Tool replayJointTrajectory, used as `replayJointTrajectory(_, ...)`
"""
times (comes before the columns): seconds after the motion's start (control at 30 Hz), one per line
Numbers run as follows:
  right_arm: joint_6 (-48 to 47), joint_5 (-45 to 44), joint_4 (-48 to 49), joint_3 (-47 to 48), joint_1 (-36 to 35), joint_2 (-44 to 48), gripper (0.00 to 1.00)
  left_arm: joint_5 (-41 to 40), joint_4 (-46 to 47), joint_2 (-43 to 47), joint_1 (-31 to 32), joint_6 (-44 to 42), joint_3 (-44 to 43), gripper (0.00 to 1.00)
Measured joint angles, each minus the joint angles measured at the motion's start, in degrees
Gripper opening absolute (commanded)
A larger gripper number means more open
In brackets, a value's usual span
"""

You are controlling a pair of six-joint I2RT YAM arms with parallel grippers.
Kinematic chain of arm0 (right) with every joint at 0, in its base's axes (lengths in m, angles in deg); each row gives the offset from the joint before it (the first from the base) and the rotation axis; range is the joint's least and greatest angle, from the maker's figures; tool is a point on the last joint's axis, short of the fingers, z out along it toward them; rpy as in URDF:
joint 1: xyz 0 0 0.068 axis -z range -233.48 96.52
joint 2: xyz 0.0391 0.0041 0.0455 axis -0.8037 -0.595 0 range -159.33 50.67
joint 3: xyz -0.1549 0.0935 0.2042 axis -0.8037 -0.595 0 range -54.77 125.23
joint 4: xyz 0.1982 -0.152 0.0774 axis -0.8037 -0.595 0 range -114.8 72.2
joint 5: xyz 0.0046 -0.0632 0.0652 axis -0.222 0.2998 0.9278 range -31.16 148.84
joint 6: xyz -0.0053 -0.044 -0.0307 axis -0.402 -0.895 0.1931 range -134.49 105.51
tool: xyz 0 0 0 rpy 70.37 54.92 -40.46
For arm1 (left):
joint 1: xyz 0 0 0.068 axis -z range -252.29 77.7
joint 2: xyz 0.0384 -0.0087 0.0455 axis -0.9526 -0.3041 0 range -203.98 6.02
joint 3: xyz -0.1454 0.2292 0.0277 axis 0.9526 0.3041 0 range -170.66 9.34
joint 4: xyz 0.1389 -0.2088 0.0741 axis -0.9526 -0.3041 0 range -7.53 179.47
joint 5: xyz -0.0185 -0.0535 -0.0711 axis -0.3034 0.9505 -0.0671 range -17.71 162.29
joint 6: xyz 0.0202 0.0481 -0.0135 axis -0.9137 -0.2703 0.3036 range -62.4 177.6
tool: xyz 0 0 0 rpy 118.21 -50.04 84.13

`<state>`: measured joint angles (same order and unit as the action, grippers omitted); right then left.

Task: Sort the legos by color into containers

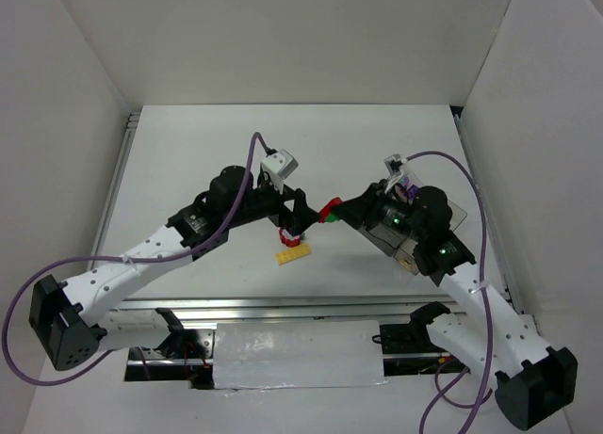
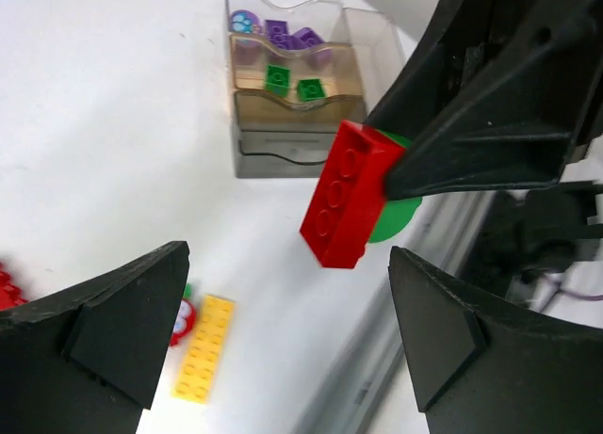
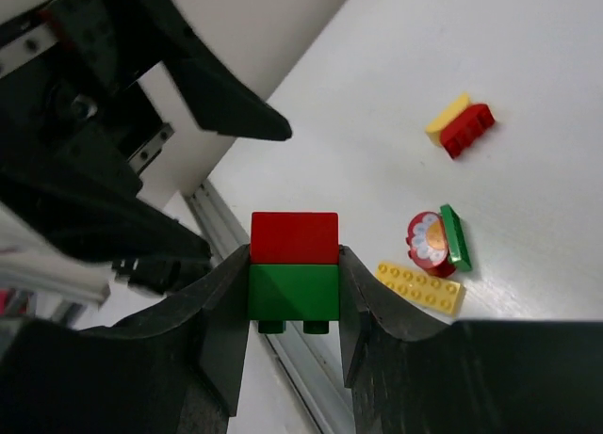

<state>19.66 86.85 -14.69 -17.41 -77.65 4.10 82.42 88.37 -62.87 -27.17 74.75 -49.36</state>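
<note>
R pincer [image 3: 294, 257] is clamping a two-brick stack: red brick [image 3: 294, 237] is sitting on top of green brick [image 3: 294, 293], w/ the fingers pressing the sides of the green one. The stack is hanging in the air above the desk [image 1: 377, 142], approx. mid-desk btwn the two arms.

L pincer [image 2: 287, 255] is standing wide apart and gripping nothing. Its two fingers are just short of the stack w/o touching it.

Organizer box [image 2: 292, 161] is sitting on the right side of the desk, partly under the R arm. Purple pieces [image 2: 283, 31] are lying in one end compartment, and two green pieces [image 2: 277, 77] in the compartment next to it.

Loose legos are lying on the desk under the pincers:
- Yellow plate [image 3: 421, 288] is lying flat.
- Round red piece [image 3: 429, 241] w/ a white flower face is resting just beside it.
- Thin green plate [image 3: 455, 236] is leaning on edge against that round piece.
- Small red block [image 3: 468, 131] & yellow block [image 3: 447, 117] are lying apart from those three, touching each other.
</note>
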Motion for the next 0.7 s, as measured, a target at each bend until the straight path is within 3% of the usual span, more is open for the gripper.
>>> replayJointTrajectory(0.1,-3.17,10.88,3.89,-1.53,3.82,2.84,0.00,2.75,-3.21,2.64,-0.20,2.58,-0.44,1.00)
replayJointTrajectory(0.2,-4.26,22.60,9.62,-1.53,3.93,3.17,0.00,10.40,-3.08,5.77,-0.13,4.17,2.51,1.00)
replayJointTrajectory(0.33,-3.74,31.50,14.34,-1.51,3.82,2.45,0.00,21.42,2.21,6.73,-0.07,7.74,7.45,0.99)
replayJointTrajectory(0.6,-5.14,36.02,13.05,-0.63,0.68,2.43,0.00,32.76,13.40,5.86,0.02,15.04,10.47,0.79)
replayJointTrajectory(0.7,-6.32,36.06,11.17,0.55,0.20,1.90,0.00,34.60,16.57,5.84,0.02,16.87,10.47,0.64)
